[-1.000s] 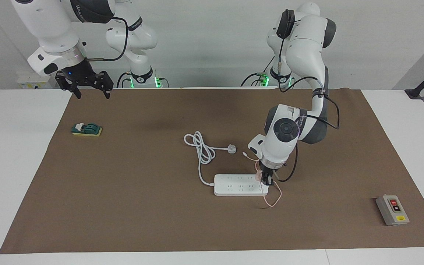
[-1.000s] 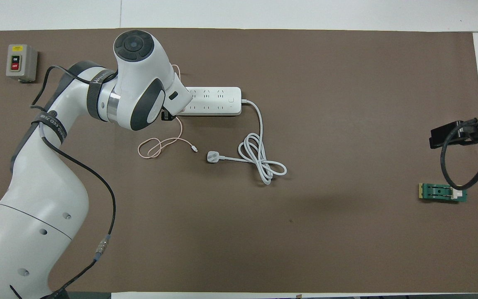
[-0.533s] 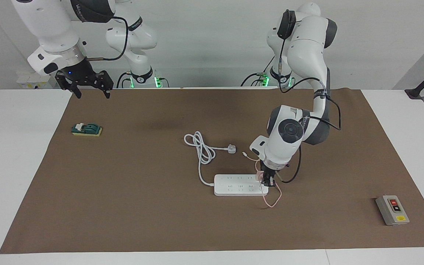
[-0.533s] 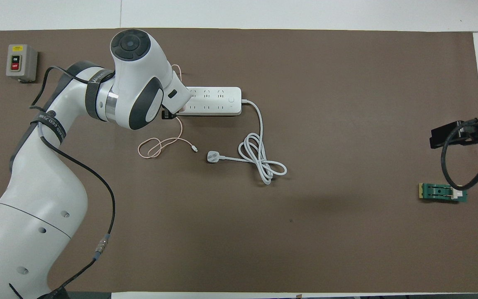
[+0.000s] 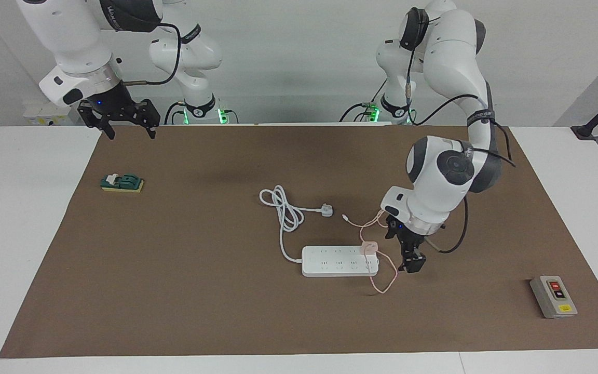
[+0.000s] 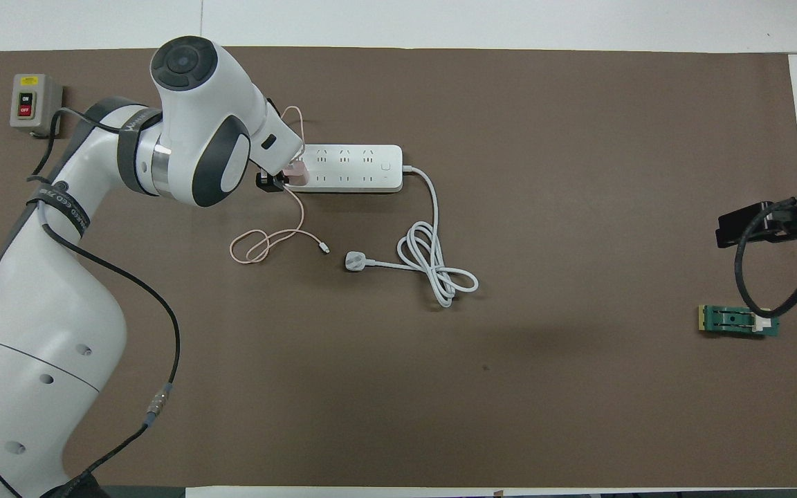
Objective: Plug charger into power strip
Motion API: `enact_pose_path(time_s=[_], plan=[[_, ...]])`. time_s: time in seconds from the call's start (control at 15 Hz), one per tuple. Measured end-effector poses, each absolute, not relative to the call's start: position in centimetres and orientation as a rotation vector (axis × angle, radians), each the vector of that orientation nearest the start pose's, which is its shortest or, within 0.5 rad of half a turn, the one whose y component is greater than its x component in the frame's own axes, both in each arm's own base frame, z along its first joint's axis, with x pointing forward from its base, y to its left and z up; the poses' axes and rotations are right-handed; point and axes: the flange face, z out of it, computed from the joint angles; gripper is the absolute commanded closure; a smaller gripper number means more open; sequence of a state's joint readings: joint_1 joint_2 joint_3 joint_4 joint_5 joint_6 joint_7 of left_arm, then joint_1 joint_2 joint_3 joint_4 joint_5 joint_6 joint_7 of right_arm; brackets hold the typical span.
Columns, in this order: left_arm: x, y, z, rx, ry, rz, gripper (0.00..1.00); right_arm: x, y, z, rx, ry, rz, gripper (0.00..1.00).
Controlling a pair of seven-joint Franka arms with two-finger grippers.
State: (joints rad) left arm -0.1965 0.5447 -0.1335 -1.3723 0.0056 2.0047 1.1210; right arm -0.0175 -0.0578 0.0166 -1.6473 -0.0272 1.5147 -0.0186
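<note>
The white power strip [image 5: 330, 260] [image 6: 360, 167] lies mid-table. The pale pink charger [image 5: 368, 246] [image 6: 295, 173] stands upright on the strip's end toward the left arm, and its thin pink cable [image 5: 385, 276] [image 6: 266, 243] loops on the mat around that end. My left gripper [image 5: 413, 262] [image 6: 268, 182] hangs low over the mat just off that end of the strip, open, clear of the charger and holding nothing. My right gripper [image 5: 128, 130] waits open, raised over the mat at the right arm's end.
The strip's thick white cord coils to a white three-pin plug [image 5: 326, 210] [image 6: 355, 261] lying nearer the robots. A grey button box [image 5: 553, 296] [image 6: 32, 104] sits at the left arm's end, far from the robots. A green and yellow block [image 5: 122, 183] [image 6: 739, 321] lies at the right arm's end.
My left gripper has let go of the charger, opened, and drawn away toward the left arm's end. The charger stays standing on the strip. The right arm has not moved.
</note>
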Motion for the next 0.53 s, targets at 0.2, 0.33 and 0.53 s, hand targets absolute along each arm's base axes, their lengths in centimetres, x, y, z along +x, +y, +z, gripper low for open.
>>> enact_pose_path(time_s=[0.2, 0.33, 0.53], plan=[[66.1, -20.0, 47.1, -2.567, 1.872, -0.077, 0.00, 52.9, -0.3, 61.5, -3.167, -0.027, 0.119, 0.00], [64.1, -18.0, 51.1, -2.666, 1.737, -0.011, 0.00, 52.9, -0.3, 61.5, -3.167, -0.027, 0.119, 0.00], [61.0, -13.7, 56.7, -2.790, 1.529, 0.078, 0.00, 52.9, -0.2, 61.5, -3.167, -0.030, 0.119, 0.00]])
